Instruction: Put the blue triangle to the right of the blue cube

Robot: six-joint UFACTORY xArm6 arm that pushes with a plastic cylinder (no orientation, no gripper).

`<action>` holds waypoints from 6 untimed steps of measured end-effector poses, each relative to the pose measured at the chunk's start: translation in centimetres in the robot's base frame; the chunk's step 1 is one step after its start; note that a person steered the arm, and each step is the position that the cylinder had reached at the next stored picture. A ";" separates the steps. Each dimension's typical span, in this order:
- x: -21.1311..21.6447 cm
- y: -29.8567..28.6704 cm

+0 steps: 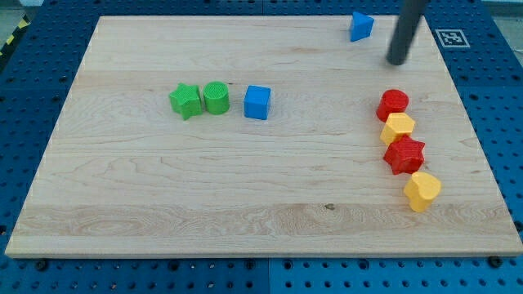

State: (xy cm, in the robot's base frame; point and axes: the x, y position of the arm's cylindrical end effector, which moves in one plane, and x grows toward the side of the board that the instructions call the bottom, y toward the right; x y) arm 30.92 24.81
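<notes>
The blue triangle [361, 26] lies near the board's top edge, right of centre. The blue cube [257, 102] sits left of centre, well down and to the left of the triangle. My tip [397, 60] is a dark rod coming in from the view's top right; its end stands just right of and below the blue triangle, apart from it.
A green star [186, 100] and a green cylinder [216, 97] sit in a row left of the blue cube. At the right, a column runs downward: red cylinder [393, 103], yellow hexagon [398, 127], red star [405, 154], yellow heart [422, 191]. The wooden board [122, 204] lies on a blue pegboard table.
</notes>
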 end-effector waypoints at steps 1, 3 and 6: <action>-2.7 6.5; -11.8 5.3; -11.8 -5.7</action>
State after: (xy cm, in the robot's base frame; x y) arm 19.11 19.15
